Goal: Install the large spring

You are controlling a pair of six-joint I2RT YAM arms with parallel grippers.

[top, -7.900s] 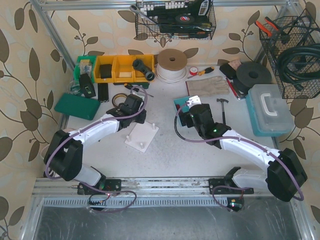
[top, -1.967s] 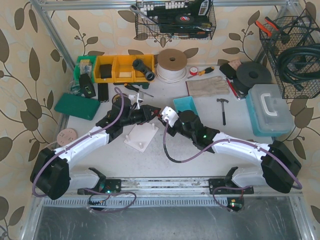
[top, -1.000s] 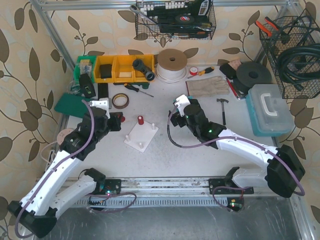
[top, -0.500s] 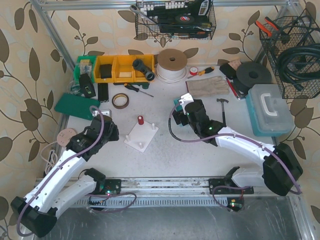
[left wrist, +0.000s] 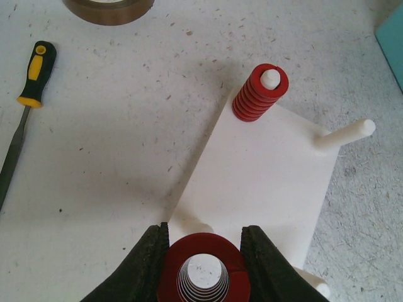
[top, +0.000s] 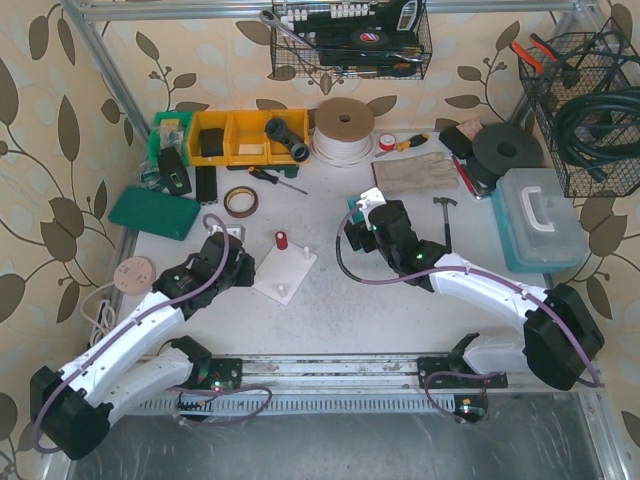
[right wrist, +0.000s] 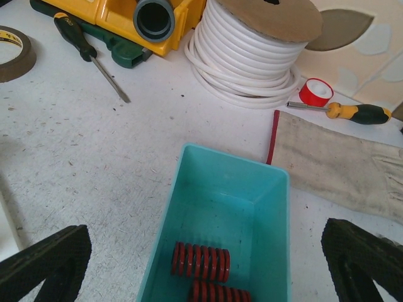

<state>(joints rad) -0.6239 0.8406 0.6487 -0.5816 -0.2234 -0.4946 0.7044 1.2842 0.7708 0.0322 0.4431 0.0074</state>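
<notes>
Table [top: 330, 310]: gritty and flat, with clutter along the upper edge. Plate [left wrist: 271, 170] rests on it; unfastened, we judge, so a push may slide it. Right gripper [right wrist: 204, 255] gapes wide over the bin [right wrist: 252, 179], holding nothing. Left gripper [left wrist: 203, 267] pinches the spring [left wrist: 203, 280] across its coils, bottom centre of the wrist frame, over the plate's near edge. We expect it stiff, light, slick; the side grip leaves the bore free. Pegs [left wrist: 346, 133] stand well apart.

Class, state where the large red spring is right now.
Left wrist view, bottom centre: the large red spring is gripped in the left hand, at the near edge of the white peg plate.
</notes>
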